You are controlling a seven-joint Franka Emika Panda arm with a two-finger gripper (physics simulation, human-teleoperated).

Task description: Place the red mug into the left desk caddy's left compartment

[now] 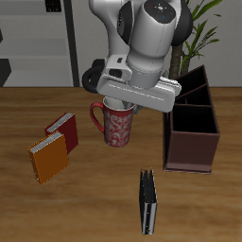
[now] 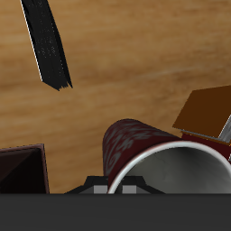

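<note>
Above the desk [image 1: 38, 104], the end effector [image 1: 121, 102] holds the red mug [image 1: 117, 124] by its rim, beside the left desk caddy [image 1: 192, 118]; a loose rim grip could let it slip or strike the caddy wall.

A thin black hardcover book [image 1: 146, 201] stands upright on the brown wooden table [image 1: 85, 203] near its front edge; in the wrist view it shows as a dark slanted strip [image 2: 47, 43] on the wood grain. Farther back are two more books just beside each other: an orange rectangular book [image 1: 47, 158] with pale page edges, and a dark red book [image 1: 64, 129]. Behind the table stand a grey shelf unit [image 1: 38, 43] and a green leafy plant [image 1: 200, 33].
</note>
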